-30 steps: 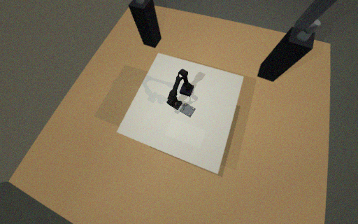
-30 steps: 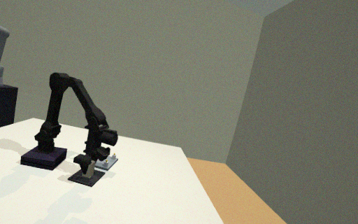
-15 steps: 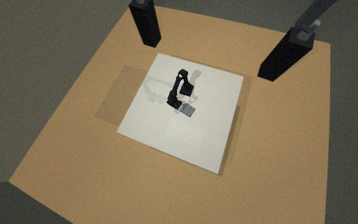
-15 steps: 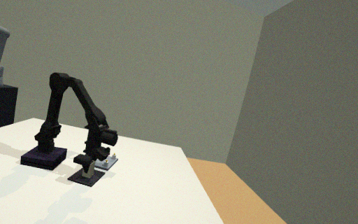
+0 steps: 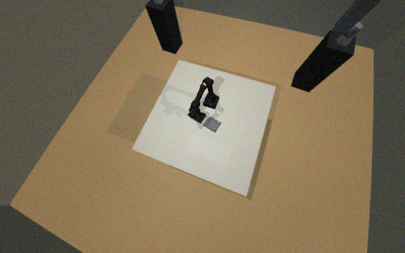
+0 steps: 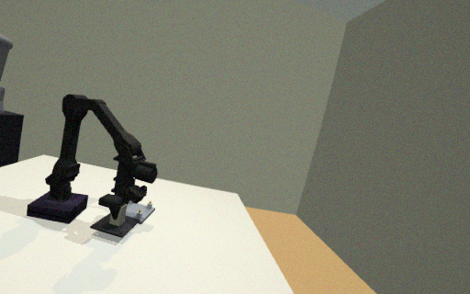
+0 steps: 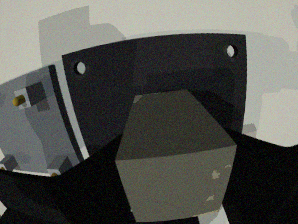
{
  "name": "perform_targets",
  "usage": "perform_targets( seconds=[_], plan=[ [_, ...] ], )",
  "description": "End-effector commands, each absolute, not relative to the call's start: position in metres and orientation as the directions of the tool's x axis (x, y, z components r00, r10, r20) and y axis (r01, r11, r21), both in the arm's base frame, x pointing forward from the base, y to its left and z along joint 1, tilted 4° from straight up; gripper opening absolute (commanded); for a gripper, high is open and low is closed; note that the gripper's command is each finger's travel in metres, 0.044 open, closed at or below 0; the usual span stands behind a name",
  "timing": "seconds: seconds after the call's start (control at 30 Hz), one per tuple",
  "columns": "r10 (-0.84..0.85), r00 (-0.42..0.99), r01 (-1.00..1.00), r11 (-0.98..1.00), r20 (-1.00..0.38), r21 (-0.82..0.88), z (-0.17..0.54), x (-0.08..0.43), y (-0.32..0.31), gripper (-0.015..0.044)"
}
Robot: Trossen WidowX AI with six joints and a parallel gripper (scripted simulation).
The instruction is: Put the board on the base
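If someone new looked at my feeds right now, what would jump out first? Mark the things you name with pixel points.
The black arm [image 5: 200, 96] [image 6: 109, 119], bent over the white surface [image 5: 206, 166] [image 6: 197, 248]. Then the black board [image 6: 102, 225] [image 7: 105, 95], its pale handle [image 6: 117, 216] [image 7: 175, 175] gripped in the tool [image 6: 117, 212], with the grey base [image 5: 213, 124] [image 6: 146, 215] [image 7: 37, 127] and its gold-tipped posts right beside it.
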State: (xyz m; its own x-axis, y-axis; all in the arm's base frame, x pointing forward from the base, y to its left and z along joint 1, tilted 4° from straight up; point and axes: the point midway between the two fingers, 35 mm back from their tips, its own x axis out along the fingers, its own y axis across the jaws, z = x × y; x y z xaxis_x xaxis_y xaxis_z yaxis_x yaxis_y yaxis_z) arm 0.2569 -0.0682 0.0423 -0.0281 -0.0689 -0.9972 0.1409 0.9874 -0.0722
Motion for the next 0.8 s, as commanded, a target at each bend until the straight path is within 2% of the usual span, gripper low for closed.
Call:
perform_targets(
  seconds=[0.0,0.77],
  plan=[
    [-0.072,-0.024,0.147,0.986,-0.997,-0.074,0.054,0.258,-0.068,0.0000],
    [-0.067,-0.022,0.144,0.987,-0.998,-0.069,0.100,0.258,-0.061,0.0000]
  ],
)
